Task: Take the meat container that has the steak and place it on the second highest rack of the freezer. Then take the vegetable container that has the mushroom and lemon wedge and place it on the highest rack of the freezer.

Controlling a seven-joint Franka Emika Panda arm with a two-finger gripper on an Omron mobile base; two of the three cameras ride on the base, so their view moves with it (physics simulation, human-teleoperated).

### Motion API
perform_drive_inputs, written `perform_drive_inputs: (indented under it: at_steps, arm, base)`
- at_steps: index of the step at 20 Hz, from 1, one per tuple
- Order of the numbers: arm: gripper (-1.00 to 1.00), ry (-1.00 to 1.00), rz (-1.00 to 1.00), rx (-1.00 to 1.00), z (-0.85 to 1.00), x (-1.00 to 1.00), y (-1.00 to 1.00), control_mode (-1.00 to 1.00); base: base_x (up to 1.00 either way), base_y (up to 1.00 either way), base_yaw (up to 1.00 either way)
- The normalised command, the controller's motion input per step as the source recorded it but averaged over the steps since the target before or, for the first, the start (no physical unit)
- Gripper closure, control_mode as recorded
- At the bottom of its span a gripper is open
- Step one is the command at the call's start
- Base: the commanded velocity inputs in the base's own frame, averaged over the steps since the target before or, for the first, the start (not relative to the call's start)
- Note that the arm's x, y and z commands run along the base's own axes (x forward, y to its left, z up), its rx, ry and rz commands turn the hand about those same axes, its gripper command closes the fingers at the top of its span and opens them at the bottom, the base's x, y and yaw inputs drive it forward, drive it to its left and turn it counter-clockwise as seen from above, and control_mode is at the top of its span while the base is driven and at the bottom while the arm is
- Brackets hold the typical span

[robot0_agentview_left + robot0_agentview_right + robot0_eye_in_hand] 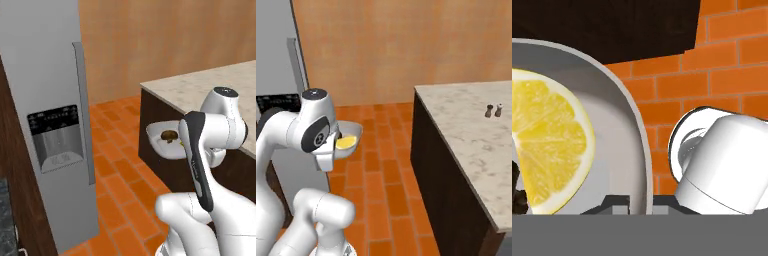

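While the white arm holds it up over the orange brick floor [391, 200], the vegetable container [159, 135], a shallow pale tray, hangs in the air between the freezer [47, 100] and the dark-sided island with its marble counter [476, 135]. From the left side I can see the mushroom [169, 135] sitting in the tray as a small brown lump, with the arm's upper links covering the tray's near edge. From the right side the lemon wedge [346, 143] shows bright yellow in the same tray, tucked just beside the arm's wrist. Looking along the hand, the lemon wedge lies big and close on the tray's grey floor, and the tray's curved rim [632, 135] runs down to the bottom of the picture where the gripper [637, 202] pinches it, fingers drawn tight on that edge. The freezer's grey door, with its dispenser panel [55, 137] and long vertical handle [85, 115], stands closed at the left. Two small shakers [494, 110] stand well apart from all this on the far counter.
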Motion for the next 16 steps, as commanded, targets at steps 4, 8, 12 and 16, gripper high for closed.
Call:
perform_drive_inputs:
  at_steps: [4,8,12,16]
  arm:
    - [1.0,0.0,0.0,0.0,0.0,0.0,0.0,1.0]
    - [1.0,0.0,0.0,0.0,0.0,0.0,0.0,1.0]
    - [1.0,0.0,0.0,0.0,0.0,0.0,0.0,1.0]
    - [1.0,0.0,0.0,0.0,0.0,0.0,0.0,1.0]
  base:
    - [0.49,-0.49,0.05]
    - [0.74,-0.51,0.25]
    - [0.58,-0.33,0.29]
    - [0.77,-0.15,0.27]
